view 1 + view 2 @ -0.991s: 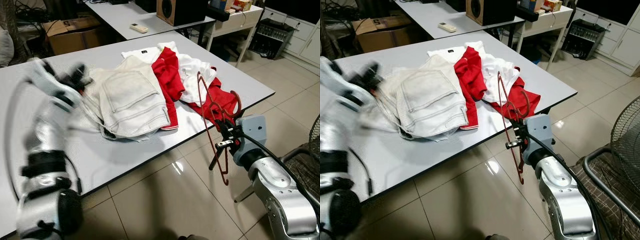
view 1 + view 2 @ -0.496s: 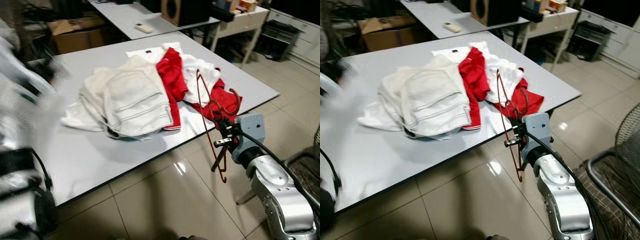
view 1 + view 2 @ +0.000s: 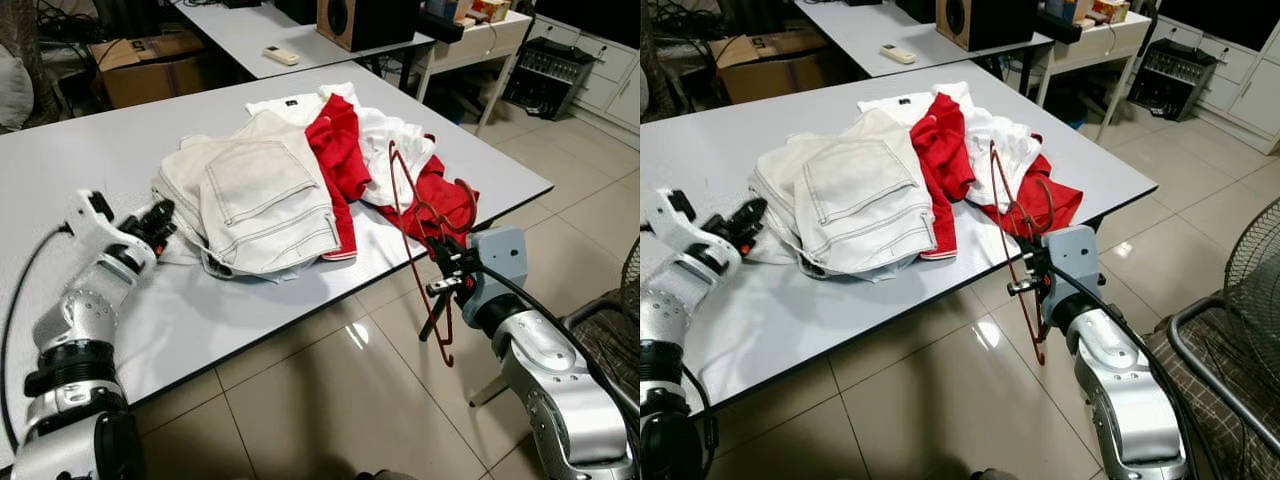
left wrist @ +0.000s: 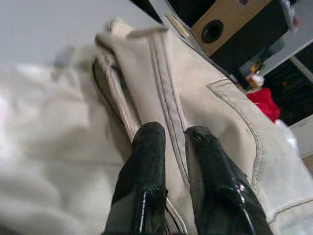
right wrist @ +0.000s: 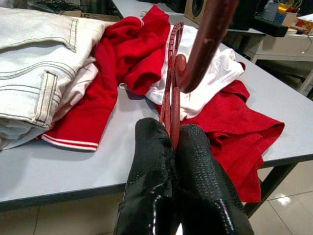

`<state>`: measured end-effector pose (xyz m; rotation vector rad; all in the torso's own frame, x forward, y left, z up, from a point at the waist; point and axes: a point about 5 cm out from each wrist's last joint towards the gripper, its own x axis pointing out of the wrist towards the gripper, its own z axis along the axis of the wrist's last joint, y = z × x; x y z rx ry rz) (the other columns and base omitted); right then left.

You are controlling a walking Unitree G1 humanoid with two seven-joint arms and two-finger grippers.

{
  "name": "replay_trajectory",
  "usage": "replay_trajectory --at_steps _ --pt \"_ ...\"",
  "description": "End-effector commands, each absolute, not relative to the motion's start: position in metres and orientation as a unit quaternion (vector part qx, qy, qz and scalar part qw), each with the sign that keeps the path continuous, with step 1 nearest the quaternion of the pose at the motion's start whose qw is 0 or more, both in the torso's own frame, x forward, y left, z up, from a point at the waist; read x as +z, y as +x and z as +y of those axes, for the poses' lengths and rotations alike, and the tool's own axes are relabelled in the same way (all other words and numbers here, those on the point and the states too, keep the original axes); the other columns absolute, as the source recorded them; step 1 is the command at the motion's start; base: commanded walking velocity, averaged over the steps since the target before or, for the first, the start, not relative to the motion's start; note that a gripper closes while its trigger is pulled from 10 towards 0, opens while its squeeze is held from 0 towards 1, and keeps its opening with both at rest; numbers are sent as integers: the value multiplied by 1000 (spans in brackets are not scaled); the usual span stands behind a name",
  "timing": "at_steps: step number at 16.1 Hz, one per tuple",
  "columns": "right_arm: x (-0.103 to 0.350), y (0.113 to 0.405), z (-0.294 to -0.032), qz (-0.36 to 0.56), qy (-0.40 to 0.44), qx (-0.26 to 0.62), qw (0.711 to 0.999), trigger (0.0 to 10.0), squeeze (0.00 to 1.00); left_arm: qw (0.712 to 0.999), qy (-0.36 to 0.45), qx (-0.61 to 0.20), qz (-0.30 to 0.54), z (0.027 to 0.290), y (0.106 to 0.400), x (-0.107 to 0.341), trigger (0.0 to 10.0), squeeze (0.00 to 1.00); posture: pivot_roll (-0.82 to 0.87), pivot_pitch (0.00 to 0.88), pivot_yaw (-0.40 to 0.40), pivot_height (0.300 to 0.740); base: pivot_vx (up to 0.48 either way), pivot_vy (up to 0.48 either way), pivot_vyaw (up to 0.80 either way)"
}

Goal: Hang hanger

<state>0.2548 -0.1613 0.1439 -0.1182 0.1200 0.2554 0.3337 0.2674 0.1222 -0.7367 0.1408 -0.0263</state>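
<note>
Your right gripper (image 3: 447, 277): jaws clenched on the red hanger (image 3: 420, 235), held upright off the tabletop (image 3: 250, 310) edge. Left gripper (image 3: 160, 222): jaws nearly closed at the cream jeans (image 3: 265, 195) hem. Beyond: red garments (image 3: 335, 150), white shirt (image 3: 385, 135), speaker (image 3: 365, 20).

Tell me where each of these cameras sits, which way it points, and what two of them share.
Head stereo pair: looks forward and down at the grey table; both silver arms show.
Left wrist: looks along the left gripper at the folded cream jeans.
Right wrist: looks along the right gripper, shut on the dark red hanger.
Shared: the crumpled red garment shows in head and right wrist views.
</note>
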Motion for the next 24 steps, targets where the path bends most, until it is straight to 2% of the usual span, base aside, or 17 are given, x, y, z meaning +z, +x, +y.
replay_trajectory --at_steps 1,3,4,5,7,9,10,13,14,15,18,21,24 --pt "146 256 -163 54 -60 127 989 10000 0 917 -392 -18 75 263 334 115 10000 1000 -149 0 -6 740 0 0 0" --pt "146 257 -162 53 -60 132 988 10000 0 914 -388 -28 117 249 333 97 10000 1000 -144 0 -13 740 0 0 0" --pt "146 258 -161 53 -61 136 987 10000 0 914 -383 -30 130 244 333 91 10000 945 -144 0 -14 740 0 0 0" --pt "147 258 -161 52 -60 137 987 10000 0 909 -395 -39 128 237 334 89 10000 0 -147 0 -12 740 0 0 0" --pt "147 257 -161 52 -60 136 988 10000 0 902 -407 -63 133 226 335 88 10000 0 -149 0 -9 740 0 0 0" --pt "146 257 -161 52 -61 135 988 10000 0 908 -387 -69 147 220 335 84 10000 0 -154 0 -5 740 0 0 0" --pt "147 256 -161 51 -61 135 988 10000 0 918 -367 -46 141 226 336 83 10000 0 -156 0 -4 740 0 0 0" --pt "146 256 -160 52 -61 138 987 10000 0 905 -400 -86 120 220 337 90 10000 0 -147 0 -13 740 0 0 0" --pt "146 256 -160 52 -61 140 987 10000 0 900 -410 -97 112 218 337 92 0 0 -147 0 -13 740 0 0 0" --pt "146 257 -158 52 -62 143 986 10000 0 892 -425 -124 95 213 338 98 0 0 -145 0 -17 740 0 0 0" --pt "146 258 -158 51 -63 144 986 10000 0 885 -444 -117 82 211 340 99 0 0 -145 0 -17 740 0 0 0" --pt "146 257 -159 51 -65 143 986 10000 0 864 -486 -123 44 214 341 110 0 0 -150 0 -12 740 0 0 0" --pt "146 257 -159 51 -65 143 986 10000 0 861 -491 -126 37 213 343 113 0 0 -151 0 -11 740 0 0 0"
